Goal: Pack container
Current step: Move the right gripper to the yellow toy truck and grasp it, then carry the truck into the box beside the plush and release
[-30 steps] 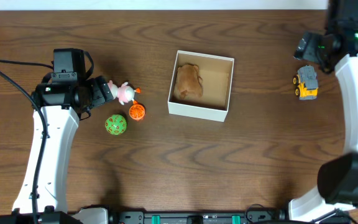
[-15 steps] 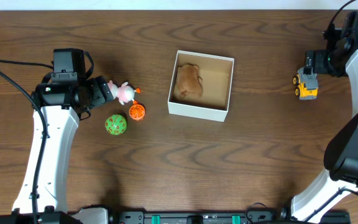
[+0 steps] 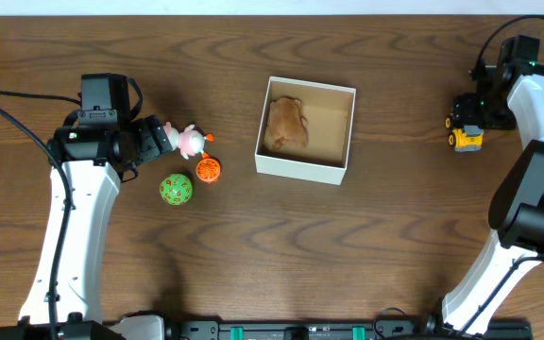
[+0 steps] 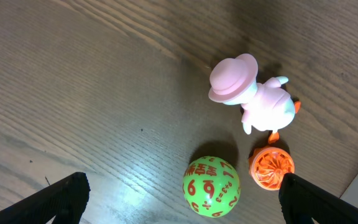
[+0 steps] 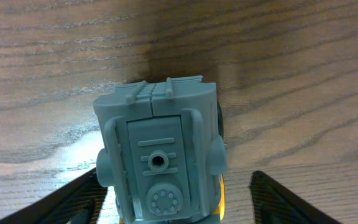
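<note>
The container (image 3: 300, 168) is a white-walled box with a tan inside at the table's middle, and a brown toy (image 3: 286, 125) lies in its left half. A grey and yellow toy truck (image 3: 467, 139) stands at the far right. My right gripper (image 3: 470, 113) is open just above it; in the right wrist view the truck (image 5: 160, 149) sits between the spread fingers (image 5: 79, 199). My left gripper (image 3: 161, 139) is open beside a pink duck figure (image 3: 189, 141). An orange ball (image 3: 208, 170) and a green numbered ball (image 3: 176, 189) lie near it.
In the left wrist view the pink duck (image 4: 253, 93), green ball (image 4: 211, 185) and orange ball (image 4: 271, 168) lie close together on the wood table, with the green ball between the open fingertips (image 4: 67, 193). The container's corner shows at the right edge.
My right arm has swung from the back right corner down over the toy truck. The left arm and the toys have not moved.
</note>
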Controlling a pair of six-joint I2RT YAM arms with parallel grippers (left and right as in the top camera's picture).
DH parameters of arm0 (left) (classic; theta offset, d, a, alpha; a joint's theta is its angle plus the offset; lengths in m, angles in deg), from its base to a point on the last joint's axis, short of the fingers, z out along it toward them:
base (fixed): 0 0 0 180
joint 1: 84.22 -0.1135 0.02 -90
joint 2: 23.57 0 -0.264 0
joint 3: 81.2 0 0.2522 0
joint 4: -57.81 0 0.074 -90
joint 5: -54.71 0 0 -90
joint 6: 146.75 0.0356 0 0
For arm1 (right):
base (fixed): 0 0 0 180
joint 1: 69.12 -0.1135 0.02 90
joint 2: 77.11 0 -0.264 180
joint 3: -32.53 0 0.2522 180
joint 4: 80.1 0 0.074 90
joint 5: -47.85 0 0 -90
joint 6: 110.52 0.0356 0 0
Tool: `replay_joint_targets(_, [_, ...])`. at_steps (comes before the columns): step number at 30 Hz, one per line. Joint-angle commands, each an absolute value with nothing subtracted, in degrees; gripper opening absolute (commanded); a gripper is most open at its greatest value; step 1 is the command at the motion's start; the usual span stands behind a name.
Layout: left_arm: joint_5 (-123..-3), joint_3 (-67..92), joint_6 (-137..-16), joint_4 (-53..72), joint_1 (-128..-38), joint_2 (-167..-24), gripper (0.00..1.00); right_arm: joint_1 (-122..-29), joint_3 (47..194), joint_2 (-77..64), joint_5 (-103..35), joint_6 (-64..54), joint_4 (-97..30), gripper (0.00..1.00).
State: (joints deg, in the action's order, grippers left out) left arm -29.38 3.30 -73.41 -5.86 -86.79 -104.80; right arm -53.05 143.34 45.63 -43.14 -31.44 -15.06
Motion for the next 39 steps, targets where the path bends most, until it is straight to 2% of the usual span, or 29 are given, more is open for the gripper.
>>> replay_joint_targets(1, [-29.7, 4.4, -73.1, -6.0, -87.0, -105.0, 0.98, -52.9, 143.5, 45.7, -42.7, -31.7, -14.9, 0.71])
replay_joint_targets(11, [-29.7, 4.4, -73.1, -6.0, -87.0, -105.0, 0.98, -53.0, 143.2, 45.8, -42.5, -30.2, -14.0, 0.44])
replay_joint_targets(15, [-29.7, 4.4, -73.1, -6.0, -87.0, -105.0, 0.98, -53.3, 143.3, 45.5, -41.8, -29.6, -12.2, 0.45])
replay_joint_targets(18, [-29.7, 4.4, -73.1, -6.0, -87.0, -105.0, 0.98, -54.2, 143.8, 44.3, -41.5, -29.6, -11.3, 0.36])
replay_joint_targets(24, [-29.7, 4.4, -73.1, -6.0, -87.0, -105.0, 0.98, -58.5, 145.0, 37.7, -41.7, -29.6, -11.3, 0.33])
replay_joint_targets(28, [-29.7, 4.4, -73.1, -6.0, -87.0, -105.0, 0.98, -64.6, 145.5, 30.8, -41.6, -29.6, -11.2, 0.23])
replay_joint_targets(30, [-29.7, 4.4, -73.1, -6.0, -87.0, -105.0, 0.98, -68.8, 145.5, 27.1, -41.4, -29.6, -11.3, 0.23])
replay_joint_targets(31, [-29.7, 4.4, -73.1, -6.0, -87.0, -105.0, 0.98, -71.0, 145.5, 25.5, -41.5, -29.8, -11.4, 0.26])
replay_joint_targets(34, [-29.7, 4.4, -73.1, -6.0, -87.0, -105.0, 0.98, -79.5, 145.5, 21.6, -41.4, -35.0, -12.8, 0.28])
replay_joint_targets(39, [-29.7, 4.4, -73.1, -6.0, -87.0, -105.0, 0.98, -91.5, 145.4, 20.8, -41.4, -44.7, -15.4, 0.21])
